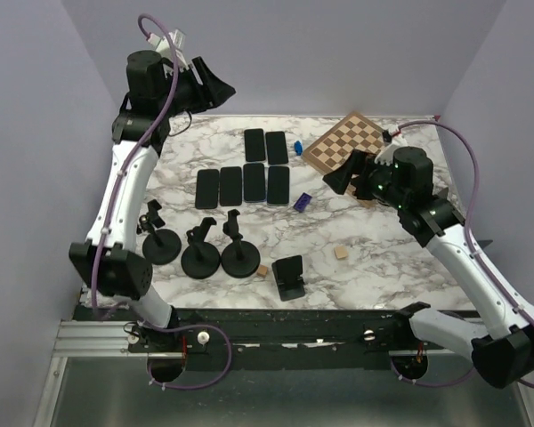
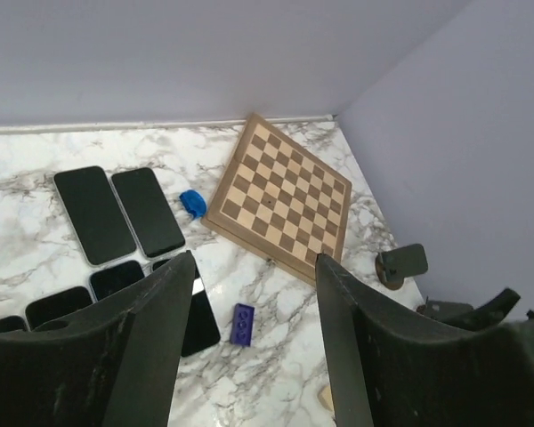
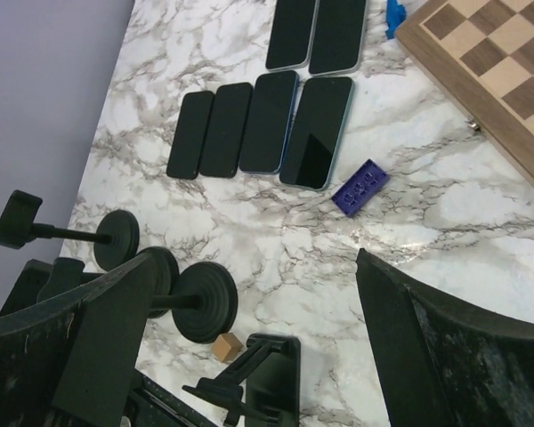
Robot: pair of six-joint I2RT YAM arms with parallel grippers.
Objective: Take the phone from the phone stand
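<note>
The left gripper [image 2: 254, 262] and right gripper [image 3: 256, 262] both hang with fingers apart, empty; the flat-lying phones [image 1: 254, 182] (thin, stiff, slick glass, probably light) want pinching across their long edges.

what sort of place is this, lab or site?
Likely a lab test cell: white marble-patterned tabletop boxed in by plain lilac walls, with flat black phones and black round-base phone stands as props.

Left arm [image 1: 129, 191] rears high, right arm [image 1: 463, 253] lower (jaws apart).
</note>
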